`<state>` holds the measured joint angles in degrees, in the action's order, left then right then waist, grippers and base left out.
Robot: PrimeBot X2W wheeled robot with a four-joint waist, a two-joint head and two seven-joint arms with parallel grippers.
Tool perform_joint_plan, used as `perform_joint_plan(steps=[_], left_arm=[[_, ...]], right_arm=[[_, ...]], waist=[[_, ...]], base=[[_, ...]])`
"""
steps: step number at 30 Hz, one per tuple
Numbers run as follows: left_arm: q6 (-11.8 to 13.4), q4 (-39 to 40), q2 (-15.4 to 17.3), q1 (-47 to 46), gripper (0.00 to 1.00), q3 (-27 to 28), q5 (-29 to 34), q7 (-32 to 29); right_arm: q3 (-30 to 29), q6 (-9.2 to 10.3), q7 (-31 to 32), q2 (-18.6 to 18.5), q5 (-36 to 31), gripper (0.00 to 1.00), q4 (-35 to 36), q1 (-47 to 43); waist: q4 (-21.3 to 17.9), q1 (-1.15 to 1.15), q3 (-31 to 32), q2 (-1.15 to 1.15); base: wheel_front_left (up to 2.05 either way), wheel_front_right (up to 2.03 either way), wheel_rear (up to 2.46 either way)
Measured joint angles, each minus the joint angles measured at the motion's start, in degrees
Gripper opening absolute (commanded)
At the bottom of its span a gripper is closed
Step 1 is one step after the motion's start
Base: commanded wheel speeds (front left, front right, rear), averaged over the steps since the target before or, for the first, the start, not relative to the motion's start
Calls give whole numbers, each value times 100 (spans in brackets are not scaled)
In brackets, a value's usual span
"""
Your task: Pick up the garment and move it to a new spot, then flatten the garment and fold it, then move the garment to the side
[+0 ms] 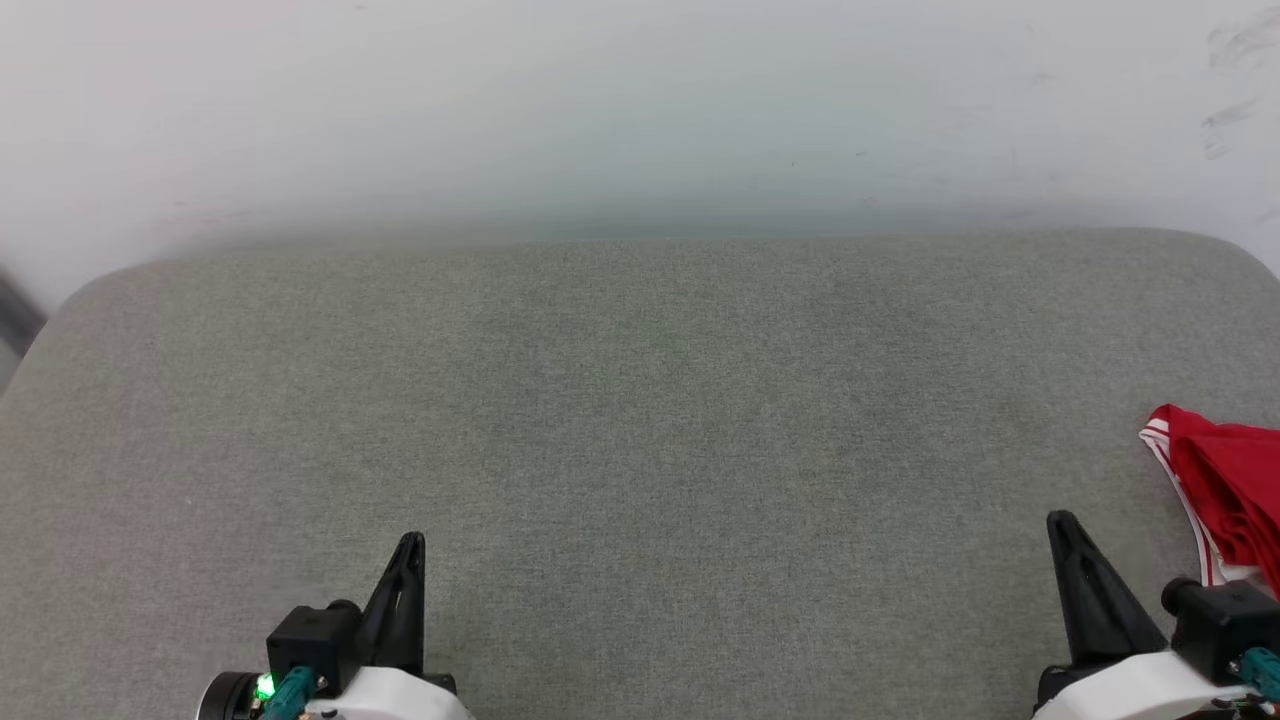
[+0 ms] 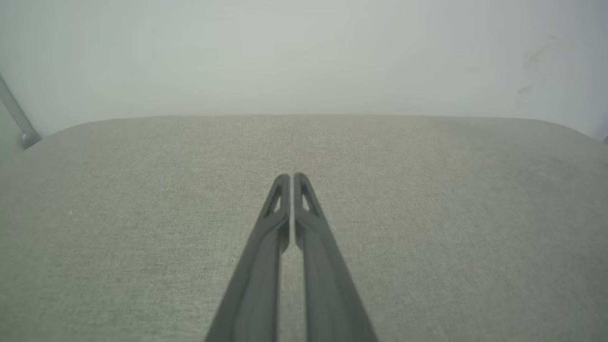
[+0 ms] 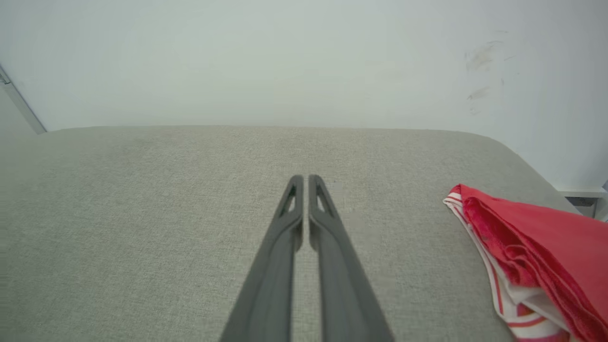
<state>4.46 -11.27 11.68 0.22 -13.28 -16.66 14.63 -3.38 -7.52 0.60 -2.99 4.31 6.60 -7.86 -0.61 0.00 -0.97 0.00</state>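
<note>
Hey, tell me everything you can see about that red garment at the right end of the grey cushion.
The garment is red jersey-like fabric with white parts and red-white striped trim, bunched and folded over itself in soft creases, not flat. It lies on the grey woven surface at its right end, partly cut off by the frame. The right gripper stands apart to its left, its fingers not touching it.

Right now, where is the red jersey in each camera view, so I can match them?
Head view: the garment lies at the right edge, right of the right gripper.
Right wrist view: the garment at lower right, on the grey cushion.
Left wrist view: grey cushion ahead of the left gripper.
Shared landmark: the wall scuffs, upper right in all three.
</note>
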Motion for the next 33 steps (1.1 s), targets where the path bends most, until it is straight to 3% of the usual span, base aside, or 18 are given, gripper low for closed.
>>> perform_joint_plan(steps=[33], left_arm=[[-454,-123,-332,-167,0,738,-2953,-817]], right_arm=[[74,1,64,-102,3583,0,-803,442]], waist=[[16,0,21,0]], base=[[0,0,0]])
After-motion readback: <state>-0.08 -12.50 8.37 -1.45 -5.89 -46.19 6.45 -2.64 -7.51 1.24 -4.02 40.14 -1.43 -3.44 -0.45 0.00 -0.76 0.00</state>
